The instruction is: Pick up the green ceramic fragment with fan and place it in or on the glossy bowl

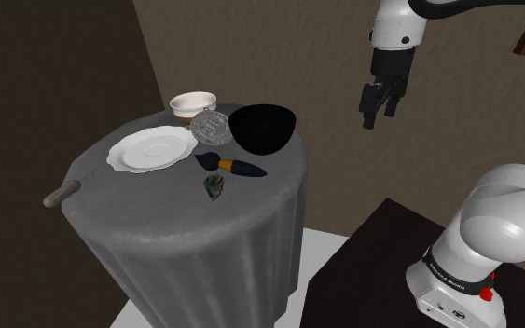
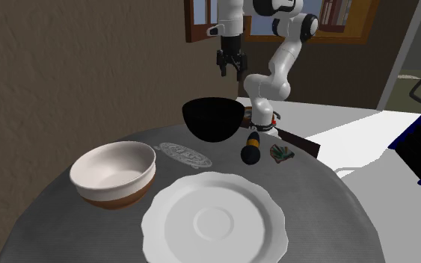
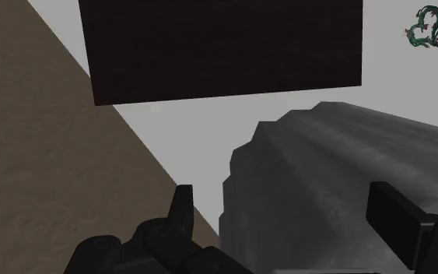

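Observation:
A small green fragment with a fan pattern [image 1: 214, 186] [image 2: 282, 153] lies on the grey-draped round table [image 1: 186, 228], near the edge that faces the arm. Behind it stands a black bowl [image 1: 262, 128] [image 2: 214, 118], and a white bowl with a brown base [image 1: 193, 102] [image 2: 115, 173] sits at the far side. My gripper [image 1: 379, 104] [image 2: 231, 63] hangs open, high up and well off the table toward the shoulder view's right. In the wrist view its fingers [image 3: 182, 209] stand apart with nothing between them, above the table's draped edge [image 3: 326, 156].
A white plate [image 1: 150, 149] [image 2: 214, 220], a silver disc [image 1: 209, 126] [image 2: 186, 155] and a black-and-orange brush-like object [image 1: 235, 167] [image 2: 250, 149] also lie on the table. The dark stand [image 1: 372, 270] is beside the table. A small green shape [image 3: 425, 27] shows in the wrist view.

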You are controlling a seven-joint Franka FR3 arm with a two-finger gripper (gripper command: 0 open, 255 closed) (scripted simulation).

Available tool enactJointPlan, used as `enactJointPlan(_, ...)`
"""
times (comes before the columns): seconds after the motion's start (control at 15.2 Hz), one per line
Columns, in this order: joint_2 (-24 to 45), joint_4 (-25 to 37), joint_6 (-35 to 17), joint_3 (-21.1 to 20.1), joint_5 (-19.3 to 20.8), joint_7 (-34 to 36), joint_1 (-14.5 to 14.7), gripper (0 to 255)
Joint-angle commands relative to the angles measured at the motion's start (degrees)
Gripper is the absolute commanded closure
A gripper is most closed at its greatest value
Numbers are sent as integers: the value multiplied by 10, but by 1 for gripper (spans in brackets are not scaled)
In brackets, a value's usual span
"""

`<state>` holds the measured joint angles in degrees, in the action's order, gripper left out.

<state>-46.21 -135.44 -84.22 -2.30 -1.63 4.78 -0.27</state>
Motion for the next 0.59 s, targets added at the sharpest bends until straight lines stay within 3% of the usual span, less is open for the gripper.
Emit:
enactJointPlan(0.0, 0, 0, 0, 0, 0, 0, 0, 0)
enactJointPlan(0.53, 98, 35, -80, -84, -58, 84, 27, 0)
